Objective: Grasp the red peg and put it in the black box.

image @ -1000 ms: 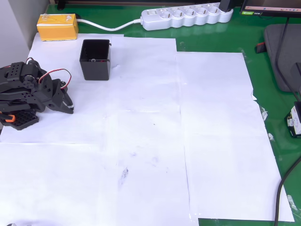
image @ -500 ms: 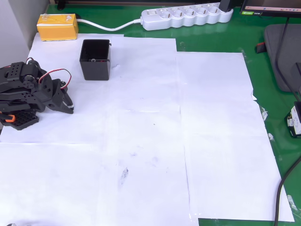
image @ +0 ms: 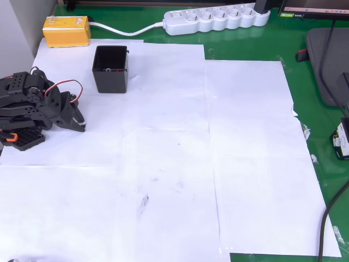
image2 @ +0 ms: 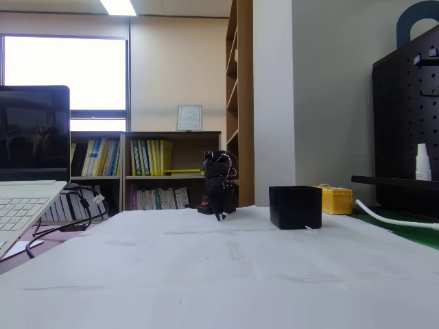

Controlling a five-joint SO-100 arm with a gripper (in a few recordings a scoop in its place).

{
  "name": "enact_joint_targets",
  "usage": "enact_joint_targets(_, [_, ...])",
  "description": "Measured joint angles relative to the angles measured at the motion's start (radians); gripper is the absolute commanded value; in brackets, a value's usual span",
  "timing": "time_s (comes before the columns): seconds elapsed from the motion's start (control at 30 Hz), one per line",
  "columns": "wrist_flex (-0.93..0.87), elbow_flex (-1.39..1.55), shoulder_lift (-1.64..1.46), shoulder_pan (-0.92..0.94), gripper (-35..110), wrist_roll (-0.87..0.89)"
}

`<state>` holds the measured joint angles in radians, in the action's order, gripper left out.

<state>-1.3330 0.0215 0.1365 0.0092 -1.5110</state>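
The arm sits folded at the left edge; the black box stands just right, farther back.

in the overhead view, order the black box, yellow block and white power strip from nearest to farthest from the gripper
From the gripper, at the picture's left edge:
1. Black box, just up and right of it.
2. Yellow block, at the top left corner, beyond the box.
3. White power strip, along the top edge, far right.
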Motion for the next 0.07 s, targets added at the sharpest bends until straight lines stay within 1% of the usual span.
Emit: enact_joint_targets(0.07, [0.0,0.0,0.0,0.0,0,0.0])
